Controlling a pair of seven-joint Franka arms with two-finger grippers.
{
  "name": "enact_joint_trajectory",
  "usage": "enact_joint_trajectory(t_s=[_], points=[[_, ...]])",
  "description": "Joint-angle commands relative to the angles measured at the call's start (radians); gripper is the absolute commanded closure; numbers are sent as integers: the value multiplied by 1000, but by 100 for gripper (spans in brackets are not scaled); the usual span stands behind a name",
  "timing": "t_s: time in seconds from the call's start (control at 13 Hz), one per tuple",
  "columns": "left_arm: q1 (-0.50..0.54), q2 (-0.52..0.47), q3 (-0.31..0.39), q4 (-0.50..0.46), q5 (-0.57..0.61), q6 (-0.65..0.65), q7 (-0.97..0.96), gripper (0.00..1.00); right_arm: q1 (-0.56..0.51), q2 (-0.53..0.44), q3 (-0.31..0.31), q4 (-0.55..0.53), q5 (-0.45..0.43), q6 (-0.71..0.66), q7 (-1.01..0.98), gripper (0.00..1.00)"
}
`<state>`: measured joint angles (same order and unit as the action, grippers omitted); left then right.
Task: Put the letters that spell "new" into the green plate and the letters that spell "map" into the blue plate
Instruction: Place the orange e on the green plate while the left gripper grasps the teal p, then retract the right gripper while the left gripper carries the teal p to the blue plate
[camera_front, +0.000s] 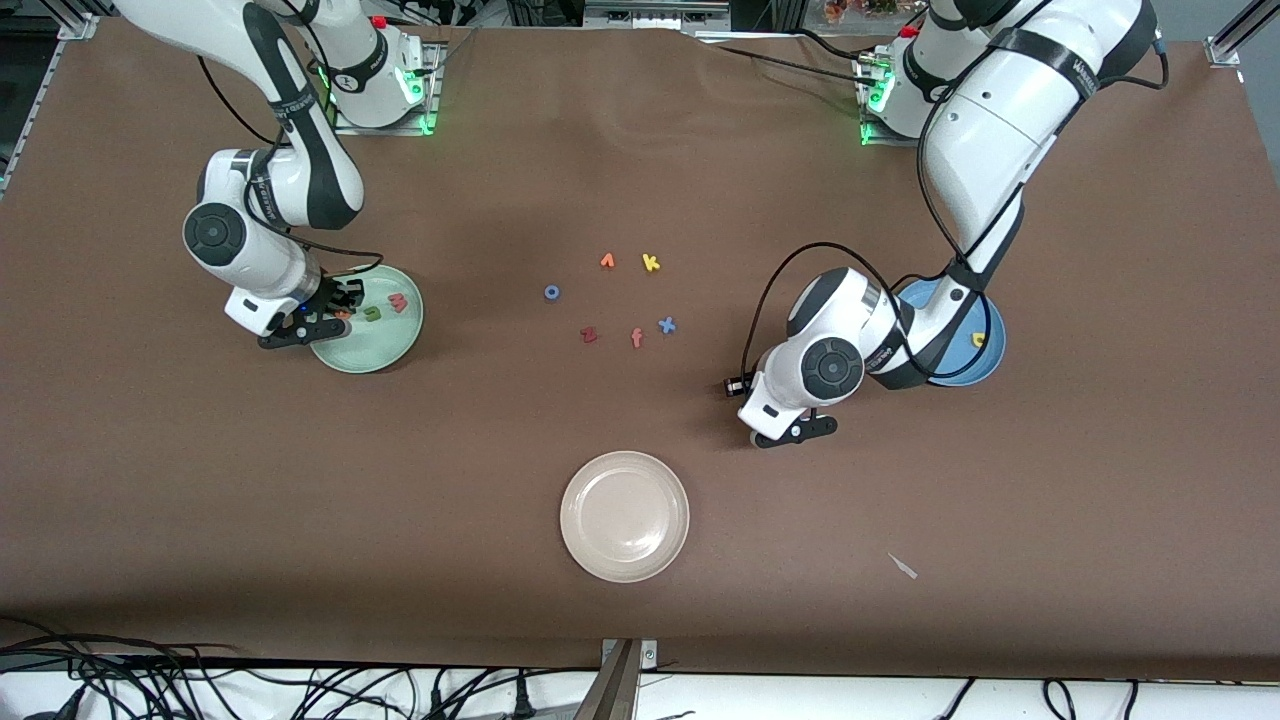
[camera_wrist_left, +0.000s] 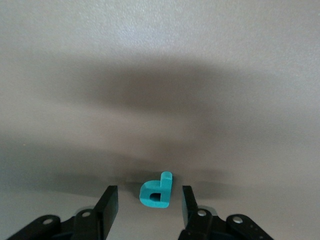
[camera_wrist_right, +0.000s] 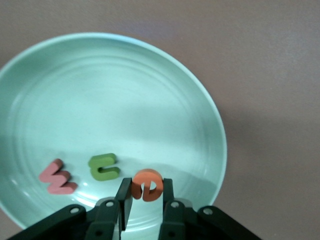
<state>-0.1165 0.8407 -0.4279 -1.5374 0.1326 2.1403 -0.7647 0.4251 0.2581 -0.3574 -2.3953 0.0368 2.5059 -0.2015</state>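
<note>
Spare letters (z (camera_front: 588, 335), f (camera_front: 636, 338), x (camera_front: 666, 325)) lie between both plates.

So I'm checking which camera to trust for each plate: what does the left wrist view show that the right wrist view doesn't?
Only the left wrist view: the teal p on the bare table, between the left gripper's parted fingers.
Only the right wrist view: the green plate holding the w and n, and the right gripper shut on the orange e over it.
Both: the brown tabletop.
</note>
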Motion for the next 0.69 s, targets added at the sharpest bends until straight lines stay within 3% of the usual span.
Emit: enact_joint_trajectory(t_s=[0.0, 0.08, 0.15, 0.23, 0.31, 0.46, 0.62], points=[[-23, 17, 12, 26, -4, -11, -5, 40, 1, 16, -11, -31, 18, 83, -36, 88], [-25, 17, 12, 26, -4, -11, -7, 41, 1, 26, -11, -34, 18, 93, -36, 71], [-25, 20, 12, 26, -4, -13, -7, 41, 1, 21, -11, -33, 18, 91, -35, 28], [-25, 23, 12, 26, -4, -13, -7, 42, 1, 16, -12, -28, 18, 84, -35, 6], [-25, 23, 12, 26, -5, -11, -7, 44, 1, 15, -12, -24, 18, 65, -35, 0], [-25, 23, 12, 25, -5, -13, -10, 57, 3, -19, -9, -9, 18, 21, -30, 0], [-25, 23, 12, 25, -5, -13, -25, 72, 3, -52, -8, 69, 18, -133, -29, 0]])
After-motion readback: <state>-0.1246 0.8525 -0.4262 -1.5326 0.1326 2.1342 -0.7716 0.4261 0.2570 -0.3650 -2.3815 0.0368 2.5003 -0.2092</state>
